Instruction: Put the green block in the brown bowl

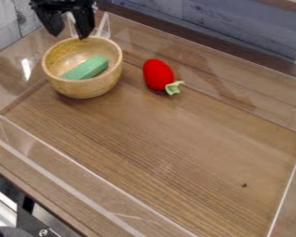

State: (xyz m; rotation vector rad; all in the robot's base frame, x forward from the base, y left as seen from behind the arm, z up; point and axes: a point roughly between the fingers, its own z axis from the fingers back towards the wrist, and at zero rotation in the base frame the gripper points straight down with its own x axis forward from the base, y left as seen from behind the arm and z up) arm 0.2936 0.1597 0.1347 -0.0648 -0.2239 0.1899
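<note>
The placing looks done: the block is contained by the bowl; the tool, at eleven o'clock, is spread wide, nothing gripped.

The light is soft and fairly even, bright enough to read the wood grain of the table. A pale sheen lies on the wood below and to the right of the brown bowl, with warmer, duller tones farther from it. The bowl's inner wall is shaded on one side (gently, with no hard edge). Fine detail is soft throughout, and the dark shapes just above the bowl look smudged.
</note>
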